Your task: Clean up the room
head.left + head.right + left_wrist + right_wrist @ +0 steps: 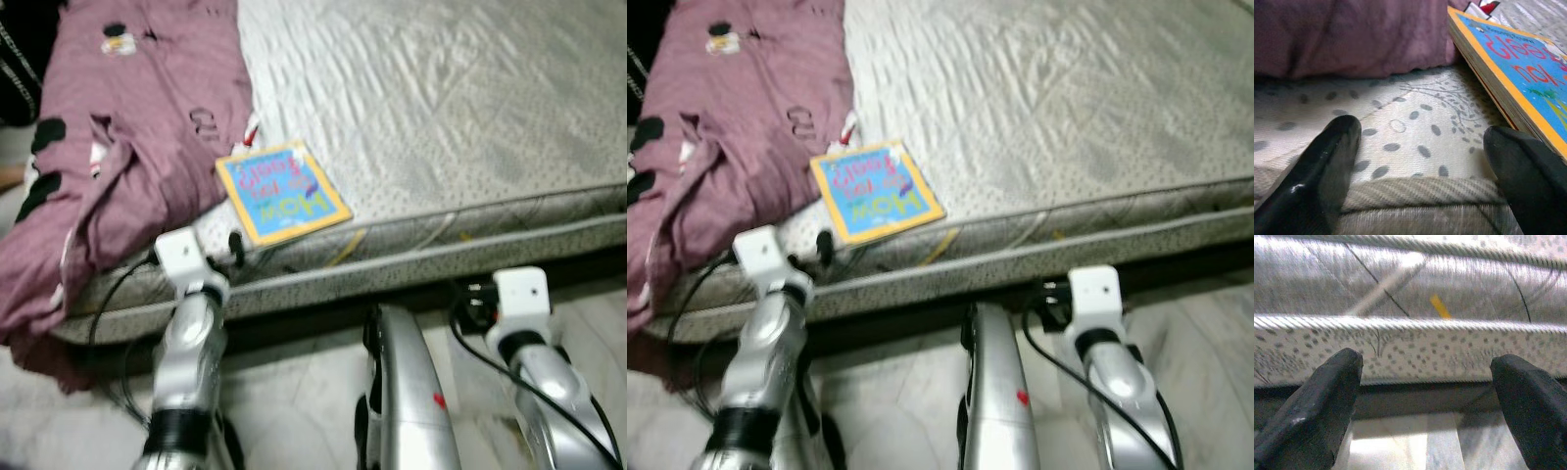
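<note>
A big bed (pixel 470 108) is in front of me. Its mattress is pale, a bit shiny, with small grey dots and a rope-like edge along the near side. It sits low over a light marble floor (pixel 294 392).

On the left of the bed lies a purple blanket (pixel 147 127). It is soft and crumpled, with black patches, and one end droops over the near left corner toward the floor. I think it needs folding or pulling straight.

Just right of the blanket, near the bed's edge, lies a book (pixel 282 192). It is flat and square, with a blue cover, an orange border and thick pages. One corner touches the blanket.

My left gripper (pixel 1420 161) is low at the mattress edge, close beside the book, its two black fingers spread wide with nothing between them. I think I am lining up to pick the book first.

My right gripper (pixel 1425 401) is wide too and holds nothing, facing the side of the mattress further right.
</note>
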Robot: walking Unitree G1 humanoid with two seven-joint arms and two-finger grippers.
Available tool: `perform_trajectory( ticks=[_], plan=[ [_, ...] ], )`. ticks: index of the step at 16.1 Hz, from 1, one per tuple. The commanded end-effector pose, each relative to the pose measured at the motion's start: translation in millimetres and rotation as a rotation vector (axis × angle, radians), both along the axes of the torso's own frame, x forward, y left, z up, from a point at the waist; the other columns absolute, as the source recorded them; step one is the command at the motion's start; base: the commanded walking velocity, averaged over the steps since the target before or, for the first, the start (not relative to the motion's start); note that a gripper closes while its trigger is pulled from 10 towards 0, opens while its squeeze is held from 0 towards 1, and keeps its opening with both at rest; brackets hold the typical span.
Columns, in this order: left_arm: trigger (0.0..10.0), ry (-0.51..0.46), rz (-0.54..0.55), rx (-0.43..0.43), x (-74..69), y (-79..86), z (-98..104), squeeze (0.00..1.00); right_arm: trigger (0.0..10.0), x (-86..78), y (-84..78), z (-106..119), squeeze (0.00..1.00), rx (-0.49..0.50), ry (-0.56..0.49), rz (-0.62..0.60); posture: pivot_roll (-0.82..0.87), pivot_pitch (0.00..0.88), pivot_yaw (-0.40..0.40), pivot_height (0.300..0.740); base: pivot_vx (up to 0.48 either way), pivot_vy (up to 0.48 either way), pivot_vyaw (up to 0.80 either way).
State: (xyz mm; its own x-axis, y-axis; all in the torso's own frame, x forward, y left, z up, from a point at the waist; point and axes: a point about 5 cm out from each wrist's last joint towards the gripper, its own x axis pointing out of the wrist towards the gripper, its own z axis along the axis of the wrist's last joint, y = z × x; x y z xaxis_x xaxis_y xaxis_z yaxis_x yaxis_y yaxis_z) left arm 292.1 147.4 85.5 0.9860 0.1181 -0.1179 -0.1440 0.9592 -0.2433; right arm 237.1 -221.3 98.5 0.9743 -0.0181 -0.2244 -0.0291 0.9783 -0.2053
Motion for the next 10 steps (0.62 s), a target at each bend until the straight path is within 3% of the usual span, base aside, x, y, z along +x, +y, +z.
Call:
perform_trajectory(
  ticks=[1, 4, 7, 8, 10],
  plan=[
    [10.0, 0.039, 0.000, -0.015, -8.5, -6.6, -5.6, 0.00, 10.0, 0.8, 2.4, 0.0, 0.00, -0.006, -0.002, 0.013, -0.13, 0.148, 0.003, 0.446, 0.000, 0.000, 0.00],
    [10.0, -0.038, -0.074, 0.032, -13.9, -16.8, 7.6, 0.00, 10.0, 8.0, 9.9, 7.2, 0.00, 0.016, -0.045, 0.027, -0.12, 0.136, 0.009, 0.446, 0.000, 0.000, 0.00],
    [10.0, -0.086, -0.042, 0.041, 1.6, -3.5, 15.3, 0.00, 10.0, 18.9, 25.9, 19.1, 0.00, 0.028, -0.107, 0.067, -0.13, 0.119, 0.017, 0.446, 0.000, 0.000, 0.00],
    [10.0, -0.086, -0.042, 0.041, 1.6, -3.5, 15.3, 0.00, 10.0, 18.9, 25.9, 19.1, 0.00, 0.028, -0.107, 0.067, -0.13, 0.119, 0.017, 0.446, 0.000, 0.000, 0.00],
    [10.0, -0.077, -0.042, 0.036, 14.7, 4.5, 18.0, 0.00, 10.0, 19.8, 26.1, 18.6, 0.00, 0.023, -0.110, 0.064, -0.14, 0.116, 0.022, 0.446, 0.000, 0.000, 0.00]
  ],
)
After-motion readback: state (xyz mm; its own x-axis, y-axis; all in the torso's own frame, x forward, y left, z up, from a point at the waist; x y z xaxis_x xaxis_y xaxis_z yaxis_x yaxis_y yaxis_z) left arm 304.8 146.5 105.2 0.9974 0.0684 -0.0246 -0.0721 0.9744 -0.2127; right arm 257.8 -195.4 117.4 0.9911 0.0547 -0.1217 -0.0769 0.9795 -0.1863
